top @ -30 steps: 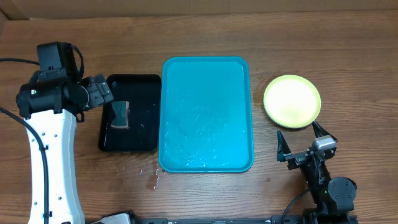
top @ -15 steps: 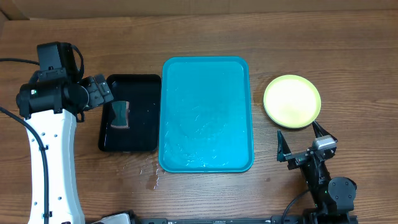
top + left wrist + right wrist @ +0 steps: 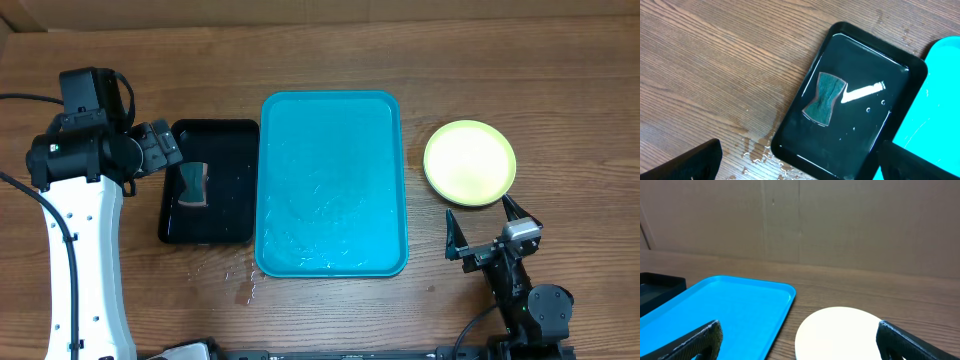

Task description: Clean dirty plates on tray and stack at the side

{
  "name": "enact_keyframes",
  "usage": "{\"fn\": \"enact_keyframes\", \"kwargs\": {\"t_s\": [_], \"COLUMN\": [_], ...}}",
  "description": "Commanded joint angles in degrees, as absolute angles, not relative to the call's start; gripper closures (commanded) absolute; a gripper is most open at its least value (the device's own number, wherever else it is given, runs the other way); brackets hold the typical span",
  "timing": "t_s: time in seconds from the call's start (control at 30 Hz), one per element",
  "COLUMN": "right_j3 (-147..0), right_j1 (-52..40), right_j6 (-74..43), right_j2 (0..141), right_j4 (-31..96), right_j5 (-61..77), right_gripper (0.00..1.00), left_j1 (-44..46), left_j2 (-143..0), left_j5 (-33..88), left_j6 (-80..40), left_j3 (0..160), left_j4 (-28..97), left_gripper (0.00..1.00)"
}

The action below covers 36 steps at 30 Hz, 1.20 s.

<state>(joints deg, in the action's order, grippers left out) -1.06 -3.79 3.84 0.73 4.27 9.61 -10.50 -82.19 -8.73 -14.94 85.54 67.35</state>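
Note:
The turquoise tray (image 3: 330,180) lies in the middle of the table, with only wet streaks on its surface. To its right, on the wood, a pale yellow-green plate (image 3: 470,162) rests flat; I cannot tell if others lie under it. My right gripper (image 3: 480,208) stands open just in front of that plate (image 3: 840,332), nothing between its fingers (image 3: 917,340). Left of the tray, my left gripper (image 3: 165,150) hovers open at the black tray's left edge. In the left wrist view its fingers (image 3: 695,162) are wide apart and hold nothing.
A smaller black tray (image 3: 235,225) left of the turquoise one holds a dark sponge (image 3: 193,184), also seen as the sponge (image 3: 824,98) in the left wrist view. Water drops (image 3: 240,280) lie on the wood by its front corner. A cardboard wall (image 3: 800,220) stands behind the table.

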Motion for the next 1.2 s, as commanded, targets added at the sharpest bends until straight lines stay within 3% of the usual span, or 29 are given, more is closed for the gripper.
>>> {"fn": "enact_keyframes", "kwargs": {"t_s": [0.0, 0.53, 1.17], "right_j3": [-0.4, -0.4, -0.4], "right_j1": [-3.7, -3.7, -3.7], "right_j6": [4.1, 4.1, 4.1], "right_j2": [0.2, 0.2, 0.2], "right_j4": [4.0, 4.0, 4.0], "right_j5": [9.1, 9.1, 9.1], "right_gripper": [0.00, 0.00, 0.00], "left_j1": [-10.5, -8.7, 6.9], "left_j2": [-82.3, -82.5, -77.7], "left_j5": [-8.5, -8.5, -8.5], "left_j6": [-15.9, -15.9, -15.9], "left_j3": [86.4, 86.4, 86.4], "left_j4": [67.3, 67.3, 67.3], "left_gripper": [0.00, 0.00, 0.00]}}
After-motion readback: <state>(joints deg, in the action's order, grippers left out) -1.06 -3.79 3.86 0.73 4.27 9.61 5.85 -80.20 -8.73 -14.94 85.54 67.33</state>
